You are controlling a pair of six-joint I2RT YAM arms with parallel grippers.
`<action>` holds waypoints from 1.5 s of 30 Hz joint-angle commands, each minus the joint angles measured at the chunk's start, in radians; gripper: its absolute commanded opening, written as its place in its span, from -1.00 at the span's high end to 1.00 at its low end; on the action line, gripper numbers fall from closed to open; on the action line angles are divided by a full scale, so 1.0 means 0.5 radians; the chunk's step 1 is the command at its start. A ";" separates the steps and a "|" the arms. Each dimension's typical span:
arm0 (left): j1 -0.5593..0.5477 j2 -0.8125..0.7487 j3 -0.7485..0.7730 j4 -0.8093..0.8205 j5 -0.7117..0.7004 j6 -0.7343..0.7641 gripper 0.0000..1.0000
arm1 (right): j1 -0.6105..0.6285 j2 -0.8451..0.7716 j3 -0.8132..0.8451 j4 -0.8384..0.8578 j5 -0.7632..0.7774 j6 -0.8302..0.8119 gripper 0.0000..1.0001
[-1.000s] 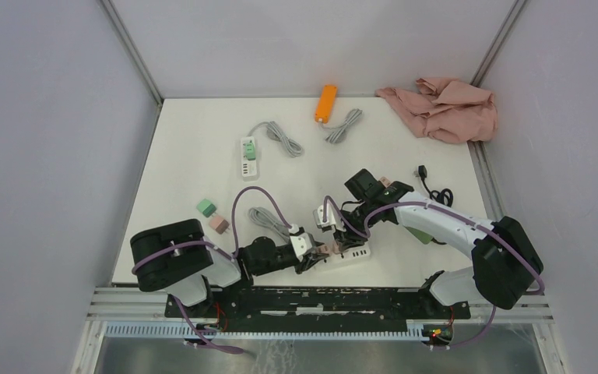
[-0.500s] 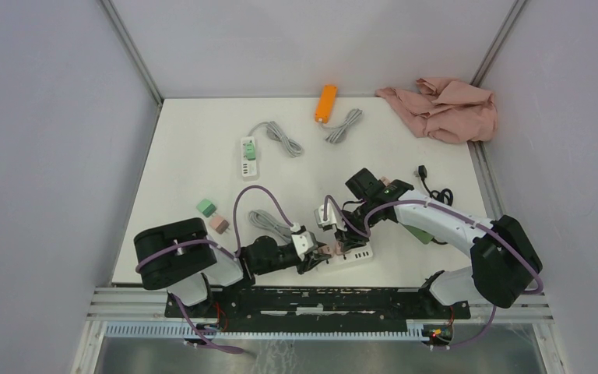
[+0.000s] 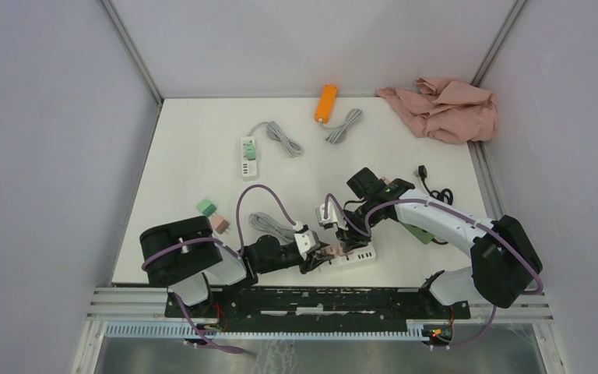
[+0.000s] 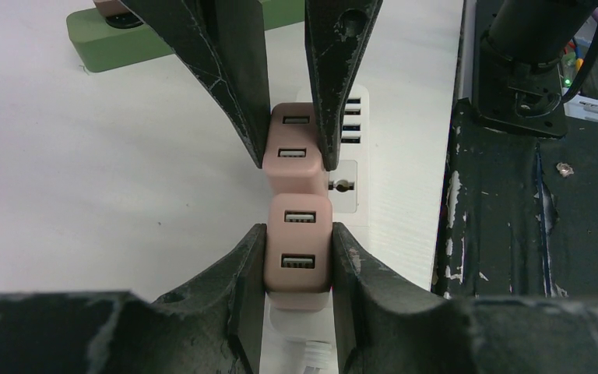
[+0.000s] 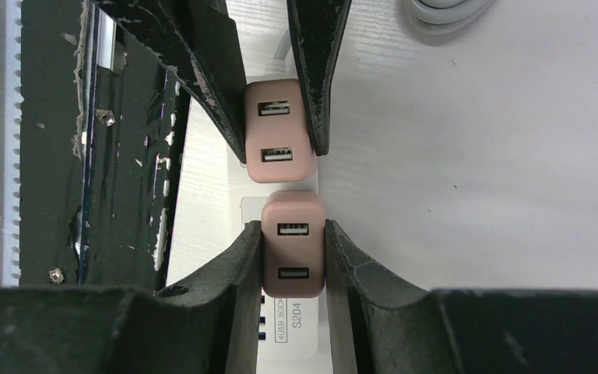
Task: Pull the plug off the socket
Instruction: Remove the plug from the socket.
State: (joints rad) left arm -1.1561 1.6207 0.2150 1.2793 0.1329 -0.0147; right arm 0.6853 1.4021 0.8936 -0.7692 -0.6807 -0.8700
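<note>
Your L gripper is clamped on 1st pink plug; R gripper clamped on 2nd pink plug. Both plugs sit side by side on the white power strip, at the table front edge.

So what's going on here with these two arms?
Both arms are working on the white power strip. The left gripper is shut on the pink plug at the cord end, the right gripper on the second pink plug. Neither plug looks pulled free yet.
</note>
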 commanded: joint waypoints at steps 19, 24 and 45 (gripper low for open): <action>-0.004 0.012 -0.006 -0.001 0.042 -0.098 0.94 | -0.001 -0.042 0.117 0.038 -0.249 -0.040 1.00; -0.004 -0.007 -0.048 0.009 0.016 -0.093 0.94 | -0.002 -0.061 0.107 0.217 -0.181 0.192 1.00; -0.004 -0.003 -0.080 0.009 -0.018 -0.095 0.94 | 0.020 -0.103 0.099 0.228 -0.336 0.245 1.00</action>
State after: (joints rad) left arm -1.1538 1.6165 0.1890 1.3163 0.1333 -0.0166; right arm 0.6743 1.3811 0.8940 -0.7727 -0.7403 -0.8795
